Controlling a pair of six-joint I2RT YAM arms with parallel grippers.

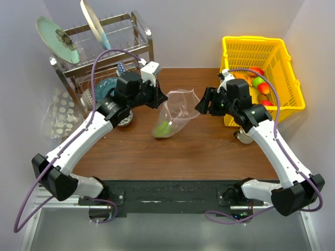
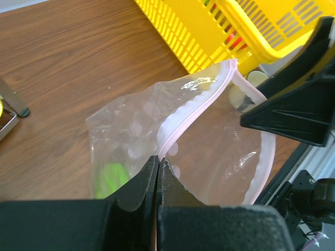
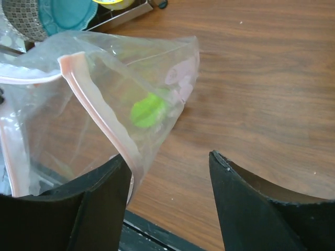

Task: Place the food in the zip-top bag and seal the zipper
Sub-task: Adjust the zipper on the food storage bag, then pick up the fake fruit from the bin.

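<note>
The zip-top bag (image 1: 177, 111) hangs over the middle of the table with its mouth spread open and a green piece of food (image 1: 164, 128) in its lower end. My left gripper (image 1: 161, 98) is shut on the pink zipper (image 2: 193, 107) at the mouth's left end (image 2: 158, 159). My right gripper (image 1: 201, 104) is open at the mouth's right end. In the right wrist view the zipper (image 3: 94, 115) rests against the left finger (image 3: 112, 175), with nothing between the jaws (image 3: 167, 159). More food (image 1: 260, 82) lies in the yellow basket (image 1: 285, 57).
A dish rack (image 1: 104, 47) with plates stands at the back left, a teal plate (image 3: 65, 13) and a patterned bowl (image 3: 21, 18) by it. A clear bag of white discs (image 1: 63, 112) lies at the left edge. The basket sits close behind my right arm.
</note>
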